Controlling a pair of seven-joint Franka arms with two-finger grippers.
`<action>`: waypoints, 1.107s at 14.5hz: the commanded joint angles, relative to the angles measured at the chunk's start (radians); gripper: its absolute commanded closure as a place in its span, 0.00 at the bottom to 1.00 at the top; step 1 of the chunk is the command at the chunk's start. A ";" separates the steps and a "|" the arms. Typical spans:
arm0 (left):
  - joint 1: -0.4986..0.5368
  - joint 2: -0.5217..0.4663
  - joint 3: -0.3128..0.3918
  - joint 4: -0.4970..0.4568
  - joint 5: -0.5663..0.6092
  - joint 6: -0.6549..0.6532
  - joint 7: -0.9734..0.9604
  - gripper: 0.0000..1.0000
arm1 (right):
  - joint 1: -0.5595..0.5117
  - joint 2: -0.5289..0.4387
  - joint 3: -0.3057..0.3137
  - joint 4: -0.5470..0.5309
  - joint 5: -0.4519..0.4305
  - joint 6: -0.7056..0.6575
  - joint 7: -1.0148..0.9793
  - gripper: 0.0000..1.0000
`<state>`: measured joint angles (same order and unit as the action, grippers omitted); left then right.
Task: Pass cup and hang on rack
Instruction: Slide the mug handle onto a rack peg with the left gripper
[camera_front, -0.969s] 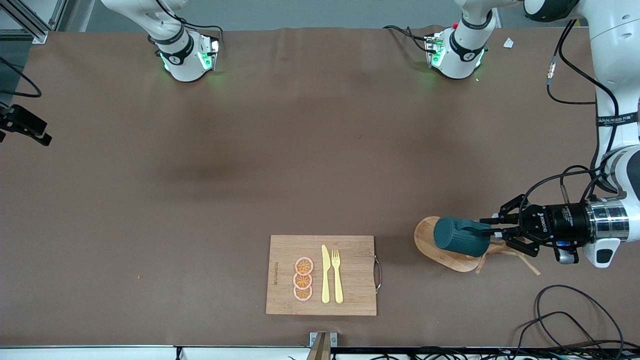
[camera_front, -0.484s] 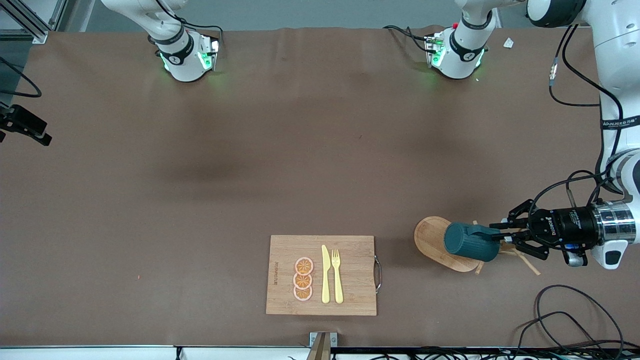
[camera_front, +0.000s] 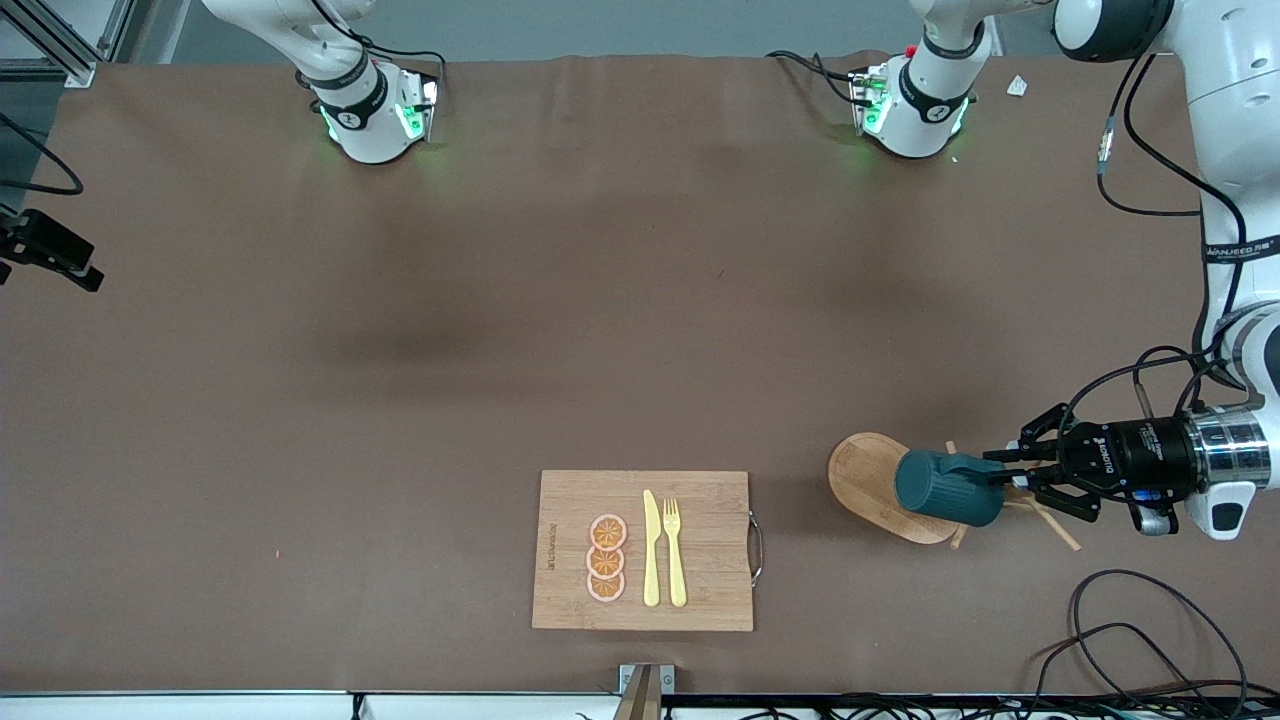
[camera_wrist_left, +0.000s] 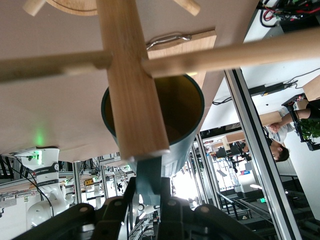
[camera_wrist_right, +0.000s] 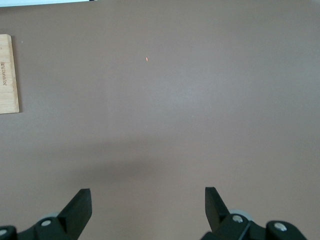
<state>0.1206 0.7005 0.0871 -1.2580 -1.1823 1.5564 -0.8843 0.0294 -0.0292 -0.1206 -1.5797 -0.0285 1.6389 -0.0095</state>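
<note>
The dark teal cup (camera_front: 945, 488) hangs on its side over the rack (camera_front: 870, 485), with my left gripper (camera_front: 995, 480) shut on its small handle. In the left wrist view the cup's mustard-yellow inside (camera_wrist_left: 185, 105) faces the camera. The rack's wooden post (camera_wrist_left: 132, 85) crosses in front of the cup's mouth, and a thin peg (camera_wrist_left: 240, 52) runs beside it. The left gripper (camera_wrist_left: 150, 200) pinches the teal handle between its fingers. My right gripper (camera_wrist_right: 147, 200) is open over bare brown table and holds nothing; it is at the left edge of the front view.
A bamboo cutting board (camera_front: 645, 550) with orange slices, a yellow knife and a fork lies near the table's front edge, toward the middle. Loose black cables (camera_front: 1130, 630) lie near the front edge at the left arm's end. The arm bases (camera_front: 365, 110) stand along the back.
My left gripper has carried the cup a little toward the left arm's end of the table, over the rack. The right arm has not moved.
</note>
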 joint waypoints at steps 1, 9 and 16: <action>0.001 0.013 0.008 0.017 0.010 -0.010 0.011 0.99 | -0.002 -0.015 0.006 -0.009 -0.011 -0.004 0.008 0.00; 0.001 0.014 0.029 0.015 0.046 -0.001 0.019 0.99 | -0.002 -0.015 0.006 -0.008 -0.011 -0.004 0.008 0.00; 0.001 0.025 0.028 0.015 0.044 0.002 0.016 0.57 | -0.002 -0.015 0.006 -0.008 -0.011 -0.001 0.008 0.00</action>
<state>0.1206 0.7153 0.1145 -1.2578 -1.1466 1.5592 -0.8778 0.0294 -0.0292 -0.1206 -1.5797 -0.0285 1.6389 -0.0095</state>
